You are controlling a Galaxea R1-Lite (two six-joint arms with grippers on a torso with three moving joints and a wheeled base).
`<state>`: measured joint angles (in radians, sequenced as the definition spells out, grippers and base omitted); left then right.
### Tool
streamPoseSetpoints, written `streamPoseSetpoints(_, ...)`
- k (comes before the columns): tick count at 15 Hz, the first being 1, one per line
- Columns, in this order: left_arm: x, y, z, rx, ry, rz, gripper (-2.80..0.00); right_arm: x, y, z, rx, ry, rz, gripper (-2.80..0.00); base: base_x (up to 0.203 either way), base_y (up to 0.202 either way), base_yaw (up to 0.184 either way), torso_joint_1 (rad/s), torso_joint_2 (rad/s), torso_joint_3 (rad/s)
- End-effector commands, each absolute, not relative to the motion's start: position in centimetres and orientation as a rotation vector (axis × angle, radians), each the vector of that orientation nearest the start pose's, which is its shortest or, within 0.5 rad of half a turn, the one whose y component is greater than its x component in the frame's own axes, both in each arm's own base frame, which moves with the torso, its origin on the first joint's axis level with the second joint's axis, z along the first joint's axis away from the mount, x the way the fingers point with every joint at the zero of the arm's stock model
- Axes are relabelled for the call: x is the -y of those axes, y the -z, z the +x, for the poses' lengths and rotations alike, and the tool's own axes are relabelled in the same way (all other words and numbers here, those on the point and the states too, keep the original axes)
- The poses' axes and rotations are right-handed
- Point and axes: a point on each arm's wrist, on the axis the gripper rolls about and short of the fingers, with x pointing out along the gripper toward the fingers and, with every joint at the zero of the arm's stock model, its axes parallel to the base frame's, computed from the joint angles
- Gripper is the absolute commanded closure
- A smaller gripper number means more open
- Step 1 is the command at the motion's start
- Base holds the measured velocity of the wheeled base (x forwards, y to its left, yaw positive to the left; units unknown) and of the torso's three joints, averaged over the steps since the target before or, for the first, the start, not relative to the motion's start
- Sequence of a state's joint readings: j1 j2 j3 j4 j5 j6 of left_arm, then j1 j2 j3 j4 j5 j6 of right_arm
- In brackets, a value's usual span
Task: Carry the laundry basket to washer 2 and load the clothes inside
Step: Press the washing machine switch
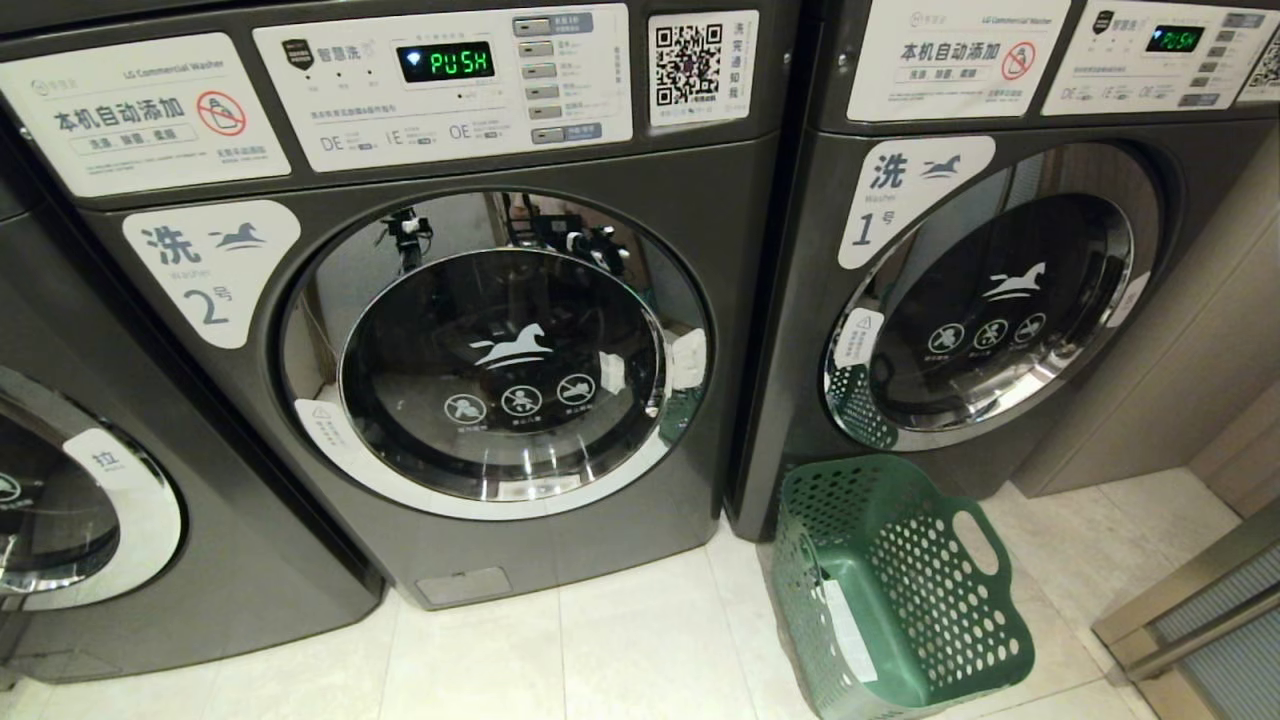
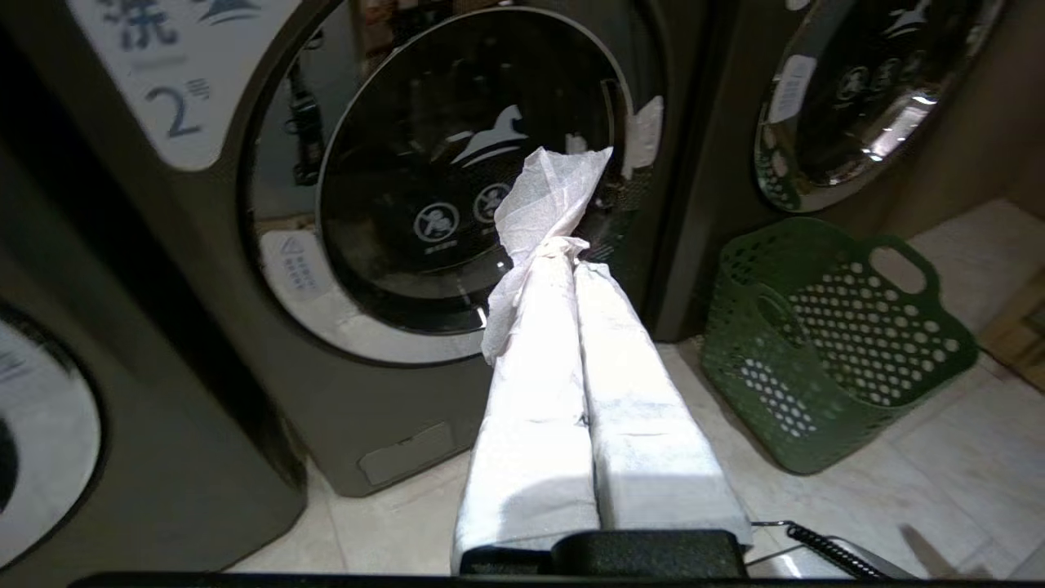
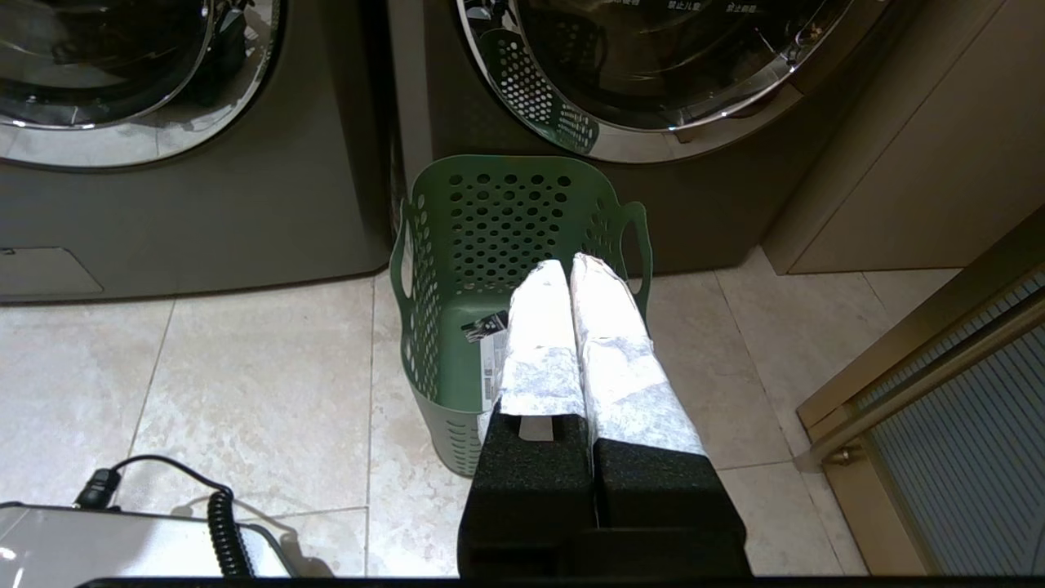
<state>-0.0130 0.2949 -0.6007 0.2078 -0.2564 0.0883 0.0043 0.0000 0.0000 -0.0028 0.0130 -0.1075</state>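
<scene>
Three grey front-loaders line the wall, and we go left to right: a partly seen machine at the far left, then washer 2 (image 1: 500, 360) dead ahead with its round glass door (image 1: 505, 375) shut and "PUSH" glowing on the display (image 1: 446, 62), then washer 1 (image 1: 990, 300) beside it. On the tiled floor (image 1: 620, 650), just in front of washer 1's lower left corner, sits the laundry basket (image 1: 900, 590), leaning a little, with only a paper label showing inside; no clothes visible in it from here. The left gripper (image 2: 569, 249) points at washer 2's door, wrapped fingers pressed together, a loose tuft of white wrapping sticking up from the tips. The right gripper (image 3: 567, 273) hangs over the basket's near rim, fingers likewise closed on nothing. Judging by this, the door is the step in hand. To do it well, the left gripper should find the door's right edge, where a handle would likely sit, and pull along the hinge arc, steady, without sliding off the chrome rim.
</scene>
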Motion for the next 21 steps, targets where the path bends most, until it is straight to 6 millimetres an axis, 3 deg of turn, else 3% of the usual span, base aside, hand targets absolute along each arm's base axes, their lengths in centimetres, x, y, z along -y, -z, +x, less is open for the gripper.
streamPoseSetpoints(1,0.8,-25.9,2.2,-0.054,0.373,0.075,0.0,0.0,-7.6,-2.3,0.003,-0.018,-0.109,0.0,0.0,0.0,0.0,0.0,0.0,0.0)
streamPoseSetpoints(6,2.3,-29.6,14.0,-0.055,0.538,0.078,0.0,0.0,-7.6,-2.3,0.003,-0.018,-0.11,0.0,0.0,0.0,0.0,0.0,0.0,0.0)
streamPoseSetpoints(12,10.9,-31.6,23.4,-0.002,0.638,0.093,0.0,0.0,-7.6,-2.3,0.002,-0.017,-0.106,0.0,0.0,0.0,0.0,0.0,0.0,0.0)
streamPoseSetpoints(14,13.6,-33.2,25.2,0.075,0.615,0.081,0.0,0.0,-7.6,-2.3,0.002,-0.015,-0.106,0.0,0.0,0.0,0.0,0.0,0.0,0.0)
streamPoseSetpoints(16,16.6,-34.3,25.4,0.128,0.634,0.065,0.0,0.0,-7.6,-2.3,0.001,-0.015,-0.106,0.0,0.0,0.0,0.0,0.0,0.0,0.0)
streamPoseSetpoints(21,19.0,-34.9,26.8,0.167,0.606,0.087,0.0,0.0,-7.6,-2.3,0.0,-0.013,-0.103,0.0,0.0,0.0,0.0,0.0,0.0,0.0)
